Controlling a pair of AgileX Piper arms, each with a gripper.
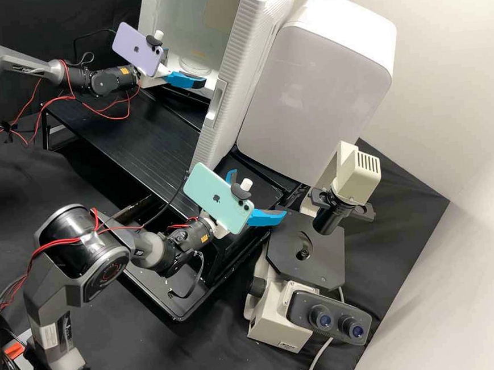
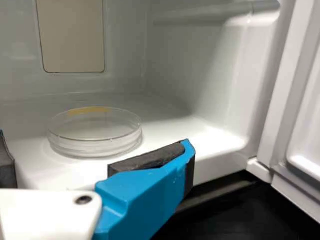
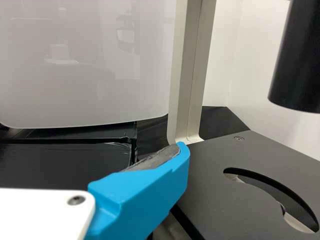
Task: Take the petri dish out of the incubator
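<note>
- High view: the petri dish (image 1: 194, 61) is seen on the incubator (image 1: 248, 54) floor, at 1 o'clock from the released left hand (image 1: 184, 77). The right hand (image 1: 260, 204), apparently released too, is held beside the microscope (image 1: 304, 260).
- Left wrist view: the petri dish (image 2: 95, 131) could be pushed deeper if its rim is struck by a finger (image 2: 150, 185).
- Right wrist view: the second finger is cut off.

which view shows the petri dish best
The left wrist view: the petri dish lies close and whole on the incubator floor. The high view shows it small and far inside; the right wrist view faces the microscope stage instead.
</note>
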